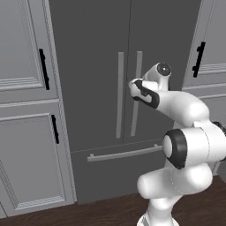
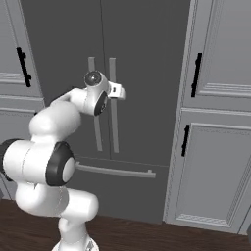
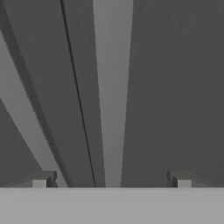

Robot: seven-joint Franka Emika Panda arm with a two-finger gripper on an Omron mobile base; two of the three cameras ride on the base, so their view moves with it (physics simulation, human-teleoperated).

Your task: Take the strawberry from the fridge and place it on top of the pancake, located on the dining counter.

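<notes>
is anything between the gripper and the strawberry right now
Yes: the fridge doors are shut, with no fruit in sight. The gripper is open, its fingertips either side of the right door's bar handle, not yet closed on it. That door must open first.

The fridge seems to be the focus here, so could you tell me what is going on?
The arm has its gripper up at the fridge, whose doors are shut. In the hand view the open fingers straddle the right door's bar handle, not yet closed on it. Nothing has been taken out.
</notes>
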